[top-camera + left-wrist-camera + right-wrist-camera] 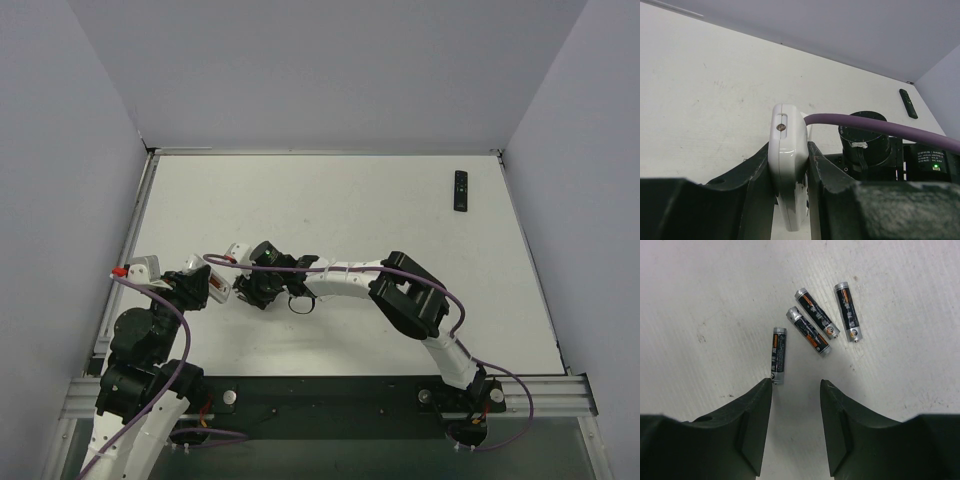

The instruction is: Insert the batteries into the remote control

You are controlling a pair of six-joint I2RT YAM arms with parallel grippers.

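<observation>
The left end effector (788,172) is pressed onto a white remote (786,150), one dark finger on each long side. The remote's narrow end, with a small screw in it, points up towards 12 o'clock in the left wrist view. A purple cable (880,127) runs behind it from the remote's edge to 3 o'clock. In the top view this arm sits at about 8 o'clock on the worktop (330,210).

The right end effector (796,385) points down at the worktop just beside the left one. Its fingers are spread, with only bare surface between them. Four batteries (809,332) lie flat on the worktop, at 12 o'clock from the fingertips in the right wrist view. The nearest one lies lengthwise, its lower end touching or just short of the tip of the finger on the 9 o'clock side. Two more lie side by side, slanted, a little farther out. The fourth is near them at about 1 o'clock. None is between the fingers.

A black remote (460,190) lies alone at about 2 o'clock on the worktop, well apart from both arms.
</observation>
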